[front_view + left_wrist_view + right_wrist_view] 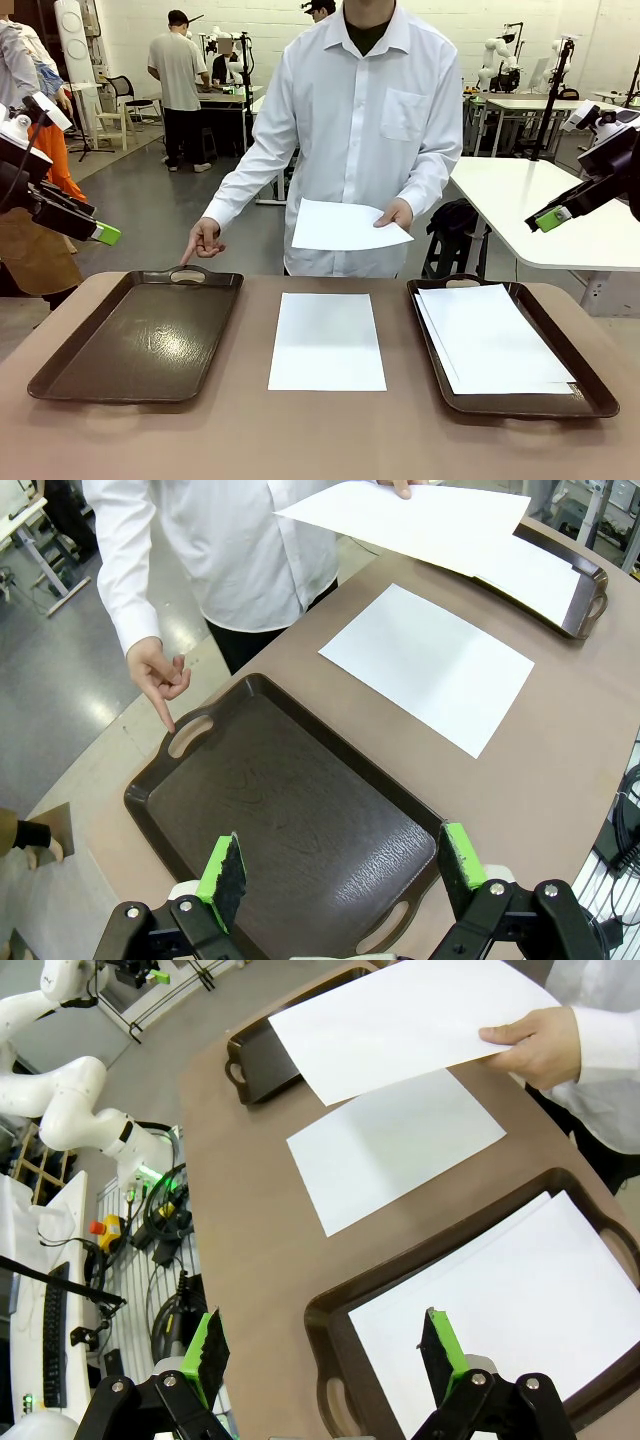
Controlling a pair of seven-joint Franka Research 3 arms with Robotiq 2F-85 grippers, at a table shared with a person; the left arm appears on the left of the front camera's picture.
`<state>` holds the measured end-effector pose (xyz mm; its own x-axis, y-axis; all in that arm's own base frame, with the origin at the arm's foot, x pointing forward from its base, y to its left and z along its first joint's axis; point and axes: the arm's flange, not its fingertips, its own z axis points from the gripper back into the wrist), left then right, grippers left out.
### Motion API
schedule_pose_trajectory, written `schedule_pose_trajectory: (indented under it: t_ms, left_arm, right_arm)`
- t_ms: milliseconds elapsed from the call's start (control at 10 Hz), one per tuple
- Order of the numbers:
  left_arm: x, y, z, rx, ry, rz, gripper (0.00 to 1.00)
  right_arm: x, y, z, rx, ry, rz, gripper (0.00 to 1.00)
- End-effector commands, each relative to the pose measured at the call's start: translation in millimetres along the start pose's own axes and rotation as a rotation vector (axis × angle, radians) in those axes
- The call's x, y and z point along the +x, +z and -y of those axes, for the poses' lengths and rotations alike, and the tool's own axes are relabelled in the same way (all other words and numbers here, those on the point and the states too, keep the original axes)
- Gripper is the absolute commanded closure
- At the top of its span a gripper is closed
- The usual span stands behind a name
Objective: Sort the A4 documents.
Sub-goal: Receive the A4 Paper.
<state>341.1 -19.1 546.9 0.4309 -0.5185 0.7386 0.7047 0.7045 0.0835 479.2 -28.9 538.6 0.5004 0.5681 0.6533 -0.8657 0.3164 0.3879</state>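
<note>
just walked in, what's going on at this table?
A person across the table holds one paper sheet in one hand and points with the other hand at the handle of the empty left tray. Another sheet lies flat on the table between the trays; the right tray holds a stack of sheets. The left robot hand and right robot hand hang open, raised at either side, holding nothing.

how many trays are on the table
2. One dark brown tray lies on the robot's left, empty, with the person's hand pointing at its handle; the other tray lies on the right, holding white A4 documents.
</note>
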Motion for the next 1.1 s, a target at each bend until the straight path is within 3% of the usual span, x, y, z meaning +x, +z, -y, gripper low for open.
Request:
schedule_pose_trajectory:
  t_ms: [0,800,1000]
  left_arm:
    - [-1.3,-0.5,-1.3,-0.006,-0.01,0.002,0.0]
    - [-1.3,-0.5,-1.3,-0.006,-0.01,0.002,0.0]
    - [-2.6,-5.2,-5.5,0.014,0.078,0.046,0.0]
  right_arm:
    - [0.4,-0.6,-0.3,0.001,0.003,0.002,0.0]
    - [0.4,-0.6,-0.3,0.001,0.003,0.002,0.0]
    - [0.4,-0.6,-0.3,0.001,0.003,0.002,0.0]
